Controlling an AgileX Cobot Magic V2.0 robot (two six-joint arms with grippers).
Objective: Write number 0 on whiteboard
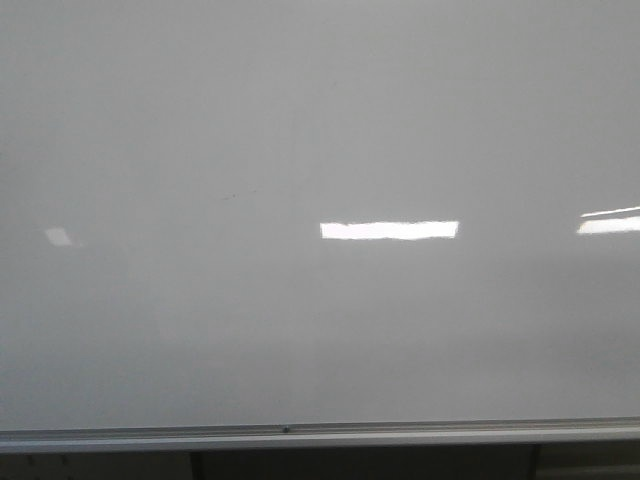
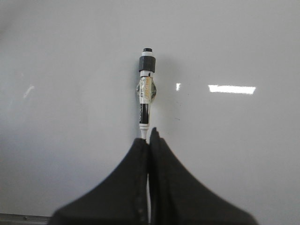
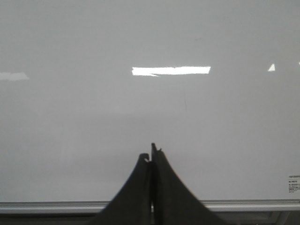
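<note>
My left gripper point(image 2: 150, 137) has its jaws clenched on nothing, short of a white-and-black marker pen point(image 2: 146, 89) with a grey collar, upright against the large glossy white-grey whiteboard point(image 1: 300, 120). My right gripper point(image 3: 152, 152) has its jaws pressed together on nothing, near the board's silver bottom rail point(image 3: 243, 204). I see no drawn 0 on the board.

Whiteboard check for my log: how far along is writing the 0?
Done: nothing yet; the left gripper is shut, empty, short of the marker, which is upright against the whiteboard. In hand: nothing drawn yet; the board shows only reflections. Left: the entire 0. The right gripper is shut, empty.
</note>
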